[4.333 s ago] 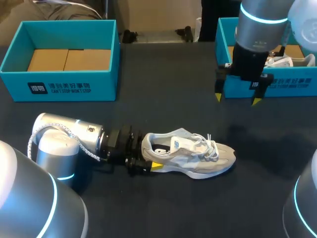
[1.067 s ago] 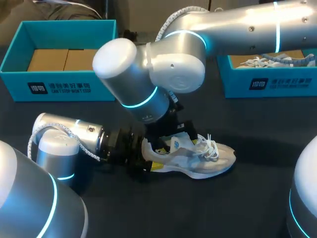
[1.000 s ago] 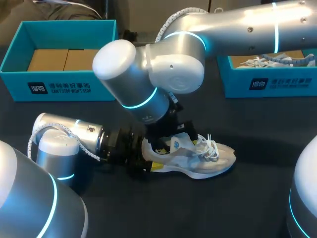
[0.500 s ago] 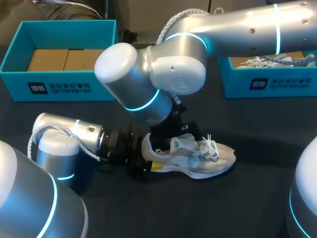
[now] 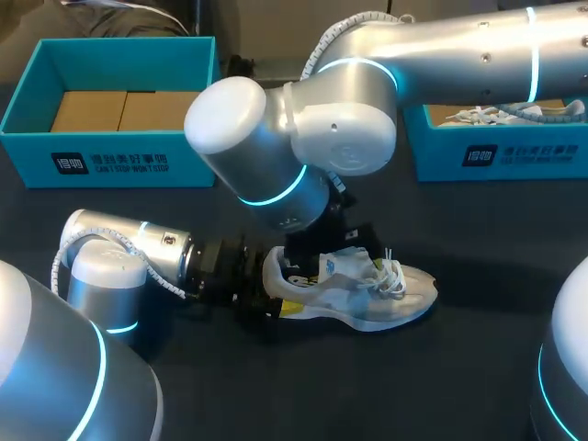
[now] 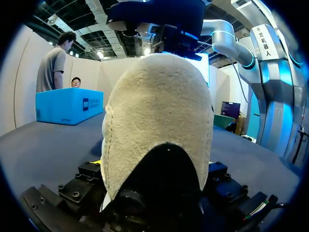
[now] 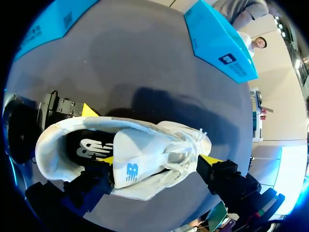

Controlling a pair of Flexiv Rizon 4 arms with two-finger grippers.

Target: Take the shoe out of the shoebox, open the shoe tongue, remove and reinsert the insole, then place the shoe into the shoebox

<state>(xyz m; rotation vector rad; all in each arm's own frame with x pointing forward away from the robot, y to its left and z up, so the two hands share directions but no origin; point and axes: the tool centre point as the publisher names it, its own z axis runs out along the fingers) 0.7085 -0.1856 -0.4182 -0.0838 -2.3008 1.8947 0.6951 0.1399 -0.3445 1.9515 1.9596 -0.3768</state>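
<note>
1. Two arms meet at the shoe [image 5: 367, 296], which lies on its sole in the middle of the desk [image 5: 478, 367], well apart from the empty shoebox [image 5: 138, 158]. The left hand [image 5: 273, 294] clamps the heel [image 5: 271, 266] from both sides. The right arm [image 5: 303, 156] hangs over the shoe's opening and only partly hides its own fingers from above.
2. Left wrist view: the heel fills the space between the fingers, so the grip looks deeply seated. On that showing, this hand should simply anchor the shoe.
3. Right wrist view: the right hand [image 7: 158, 159] is spread wide and grips nothing, with the tongue [image 7: 129, 166] and laces [image 7: 186, 153] between its tips. The dark insole [image 7: 87, 147] shows in the opening. To open the tongue well, I would close on its free edge alone, clear of the laces, then draw it toward the toe without lifting the sole.
</note>
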